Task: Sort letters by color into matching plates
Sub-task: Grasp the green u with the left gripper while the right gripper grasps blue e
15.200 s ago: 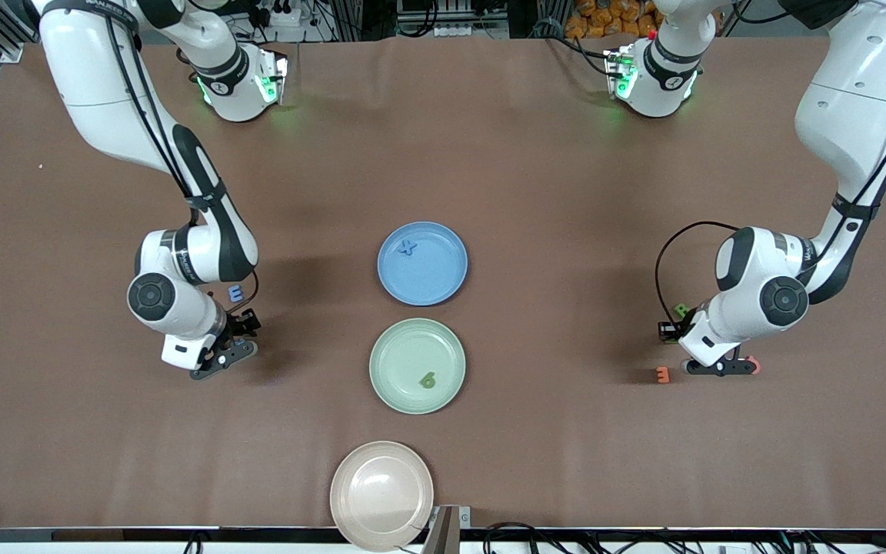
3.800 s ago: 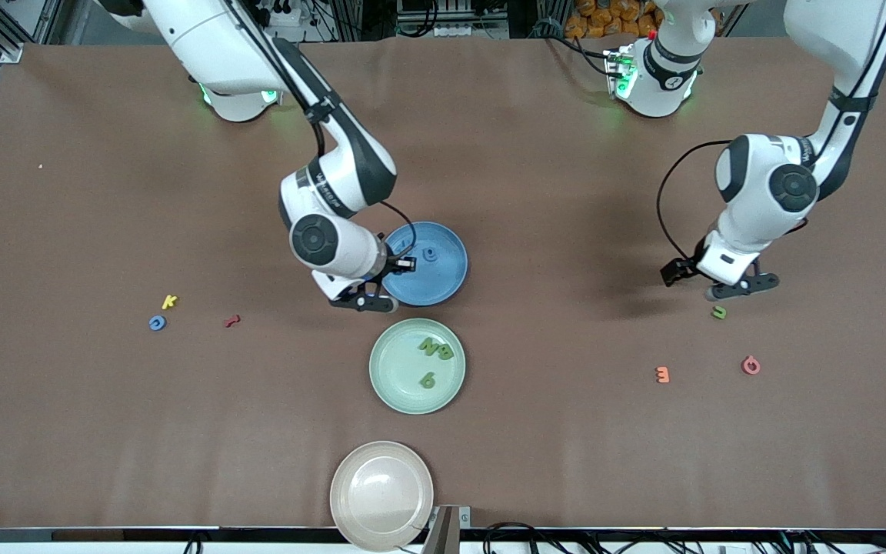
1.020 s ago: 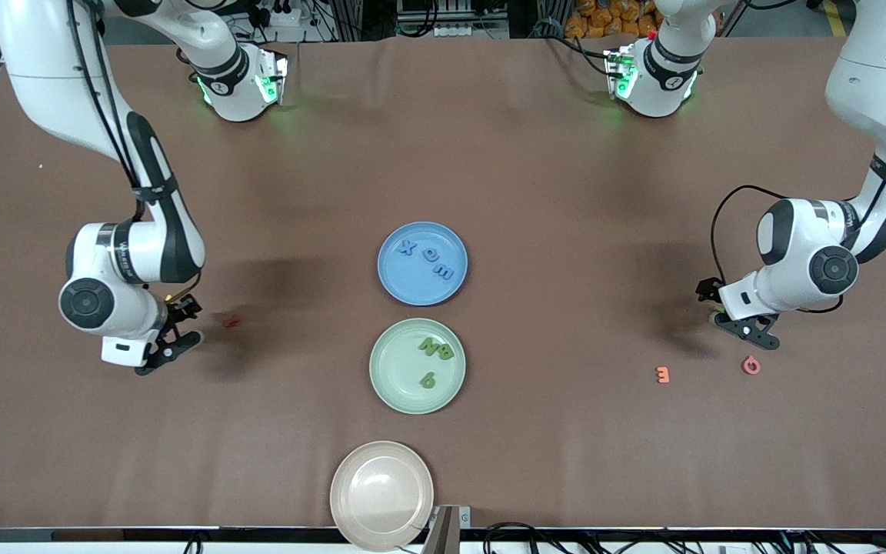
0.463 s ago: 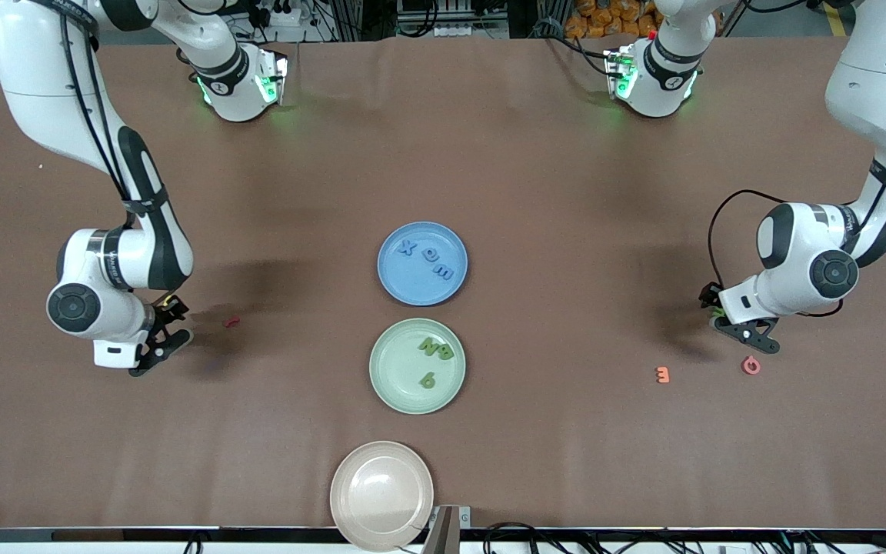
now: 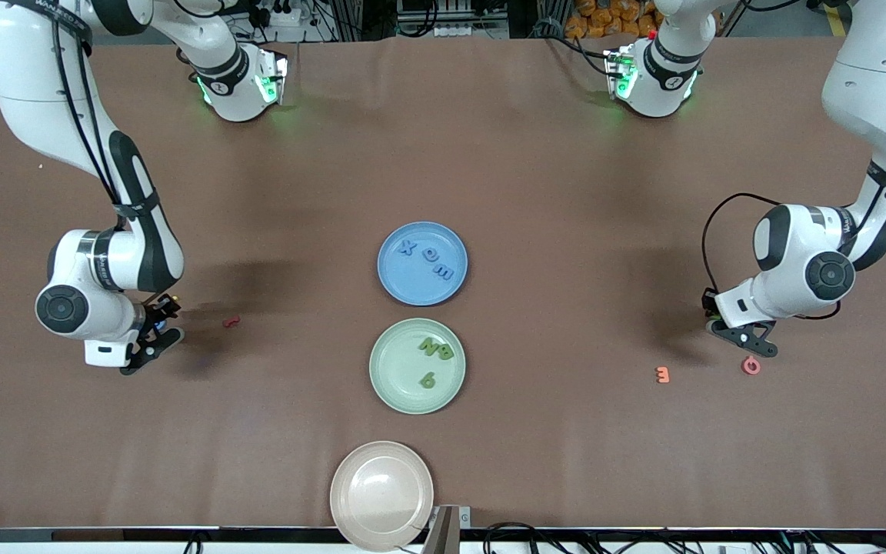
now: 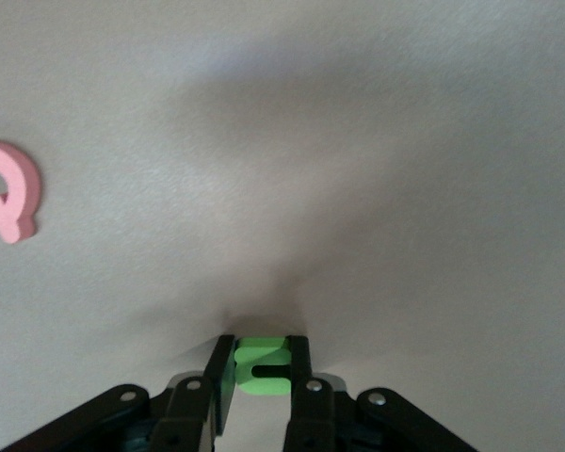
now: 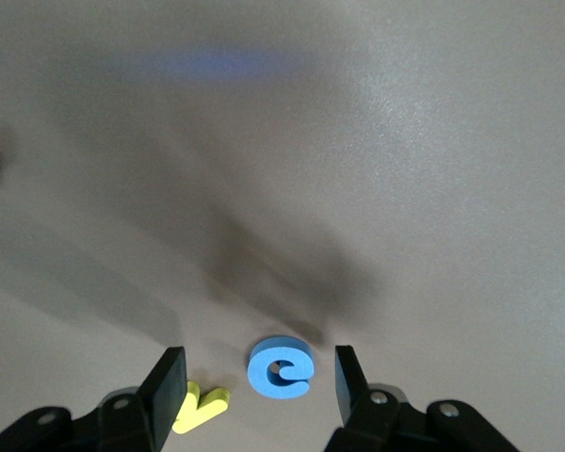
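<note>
My left gripper (image 6: 261, 347) is shut on a green letter (image 6: 264, 381), low over the table at the left arm's end (image 5: 724, 322). My right gripper (image 7: 257, 358) is open, low over the table at the right arm's end (image 5: 155, 332). A blue letter (image 7: 281, 369) and a yellow letter (image 7: 201, 407) lie between its fingers. The blue plate (image 5: 412, 283) holds three blue letters. The mint green plate (image 5: 395, 362), nearer the front camera, holds three green letters. The beige-pink plate (image 5: 381, 492) sits at the table's front edge.
A red letter (image 5: 231, 322) lies on the table beside my right gripper. A pink letter (image 5: 751, 365) lies close to my left gripper and shows in the left wrist view (image 6: 5, 200). An orange letter (image 5: 662, 374) lies toward the plates from it.
My right gripper has moved a little toward the right arm's end of the table, away from the red letter. My left gripper has shifted sideways.
</note>
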Robot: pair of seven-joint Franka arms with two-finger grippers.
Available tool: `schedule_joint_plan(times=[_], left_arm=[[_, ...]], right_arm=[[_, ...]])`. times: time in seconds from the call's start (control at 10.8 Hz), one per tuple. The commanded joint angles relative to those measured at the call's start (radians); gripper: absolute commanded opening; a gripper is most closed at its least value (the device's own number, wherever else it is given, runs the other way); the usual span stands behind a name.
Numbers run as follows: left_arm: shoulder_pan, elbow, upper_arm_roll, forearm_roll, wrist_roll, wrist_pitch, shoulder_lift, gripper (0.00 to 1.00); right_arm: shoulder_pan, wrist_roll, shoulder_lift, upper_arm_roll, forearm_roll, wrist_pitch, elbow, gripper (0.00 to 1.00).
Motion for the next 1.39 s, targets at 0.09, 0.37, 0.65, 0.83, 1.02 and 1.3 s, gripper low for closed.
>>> schedule_joint_plan(times=[0.09, 0.37, 0.65, 0.83, 1.02, 1.3], left_arm=[[-0.006, 0.028, -0.042, -0.029, -0.105, -0.011, 0.0, 0.0], [-0.05, 0.074, -0.088, -0.131, -0.246, -0.008, 0.012, 0.0], [-0.166, 0.093, -0.088, -0.134, -0.441, 0.009, 0.021, 0.0], [-0.267, 0.123, -0.087, -0.133, -0.614, 0.023, 0.038, 0.0], [-0.337, 0.158, -0.087, -0.134, -0.729, 0.024, 0.049, 0.0], [-0.435, 0.22, -0.087, -0.135, -0.941, 0.105, 0.089, 0.0]], right_arm=[[-0.016, -0.019, -0.006, 0.006, 0.003, 0.009, -0.013, 0.72], [-0.019, -0.034, -0.006, 0.006, 0.005, 0.009, -0.021, 0.72], [-0.019, -0.048, -0.014, 0.005, 0.003, 0.009, -0.033, 0.7], [-0.017, -0.054, -0.014, 0.005, -0.001, 0.011, -0.033, 0.69], [-0.019, -0.067, -0.012, 0.005, -0.006, 0.023, -0.033, 0.68], [-0.02, -0.125, -0.006, -0.012, -0.004, 0.067, -0.033, 0.66]])
